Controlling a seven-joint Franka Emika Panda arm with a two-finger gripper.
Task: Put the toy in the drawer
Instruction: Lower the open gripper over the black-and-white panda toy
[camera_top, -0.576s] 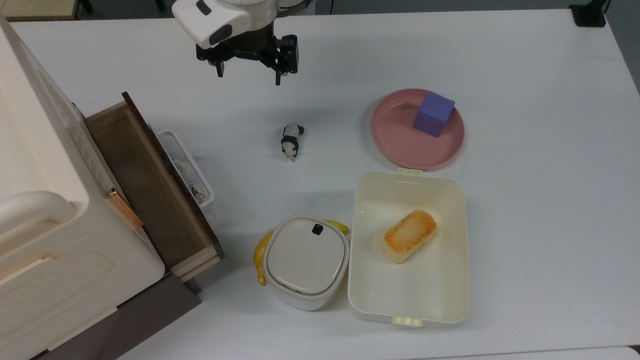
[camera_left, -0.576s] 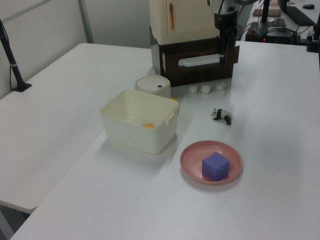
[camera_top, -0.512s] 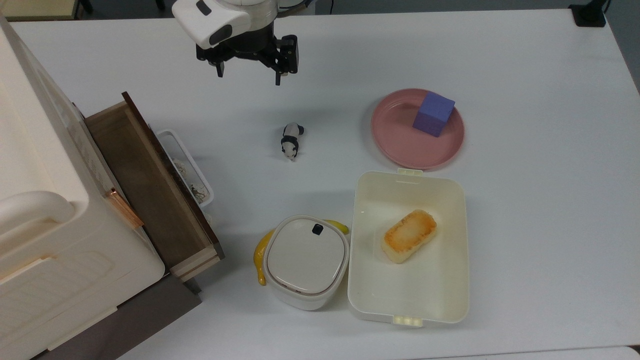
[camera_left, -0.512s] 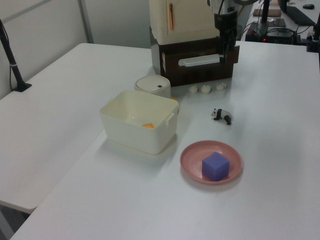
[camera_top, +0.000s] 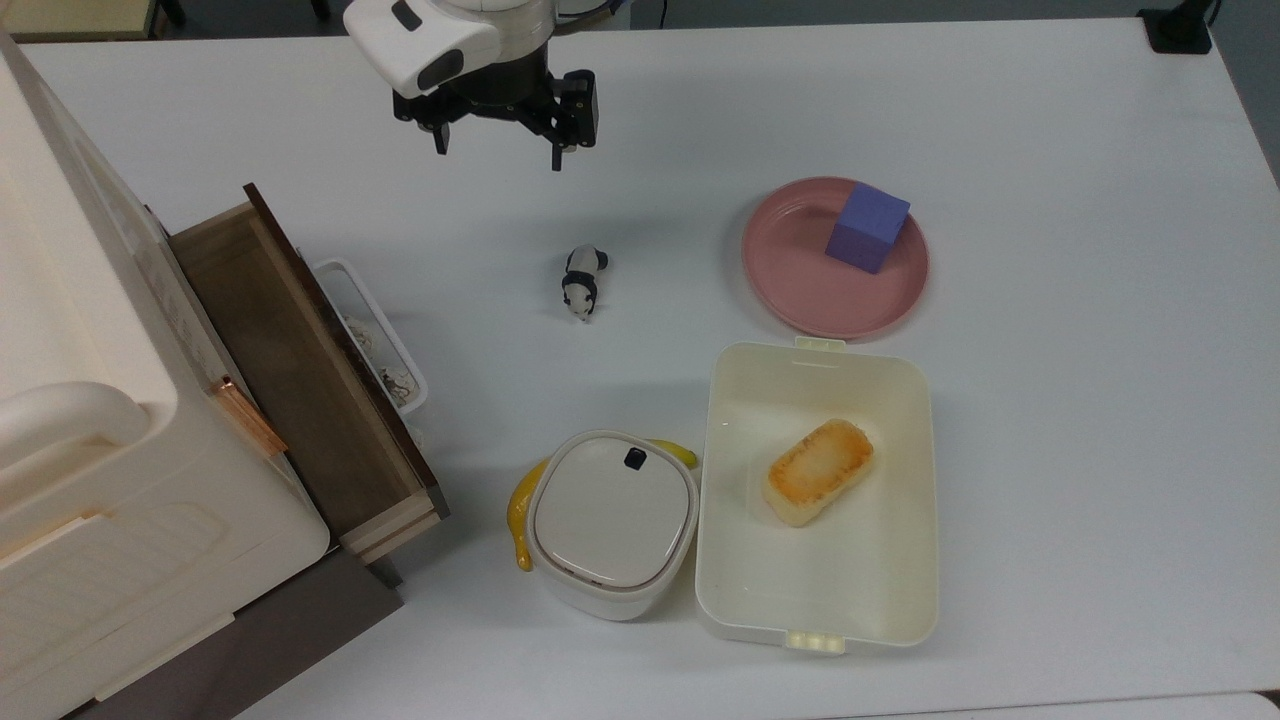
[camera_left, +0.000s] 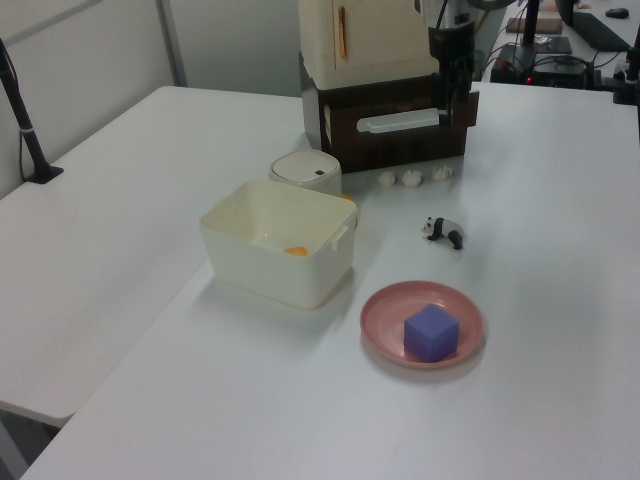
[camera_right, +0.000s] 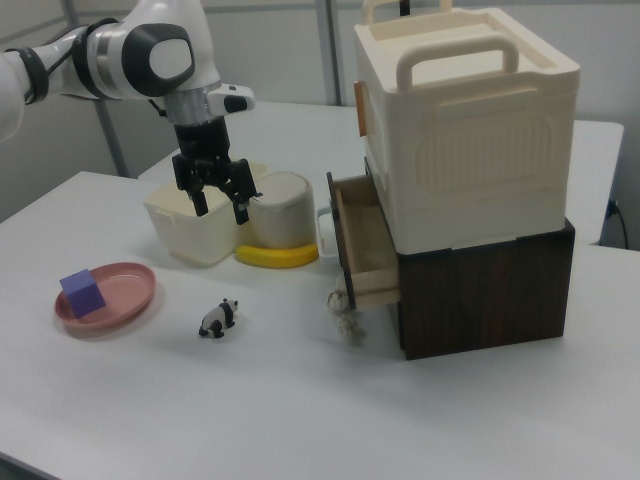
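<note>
Top view: panda (camera_top: 583, 282) stands on the bare table (camera_top: 1050, 400), clear of everything, between the pink plate (camera_top: 800, 300) on the top view's right and the pulled-out drawer (camera_top: 300, 380) on the top view's left. Gripper (camera_top: 497, 150) hangs above the table, well apart from the panda, jaws open and empty. Purple cube (camera_top: 867, 228) sits on the plate; lunch box (camera_top: 815, 590) is just below the plate in the top view.

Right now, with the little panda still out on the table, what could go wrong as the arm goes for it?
The toy is tiny and the open gripper hangs well above it, so a slightly off descent could tip it or miss. Carrying it to the drawer, the arm could clip the small white tray in front.
</note>
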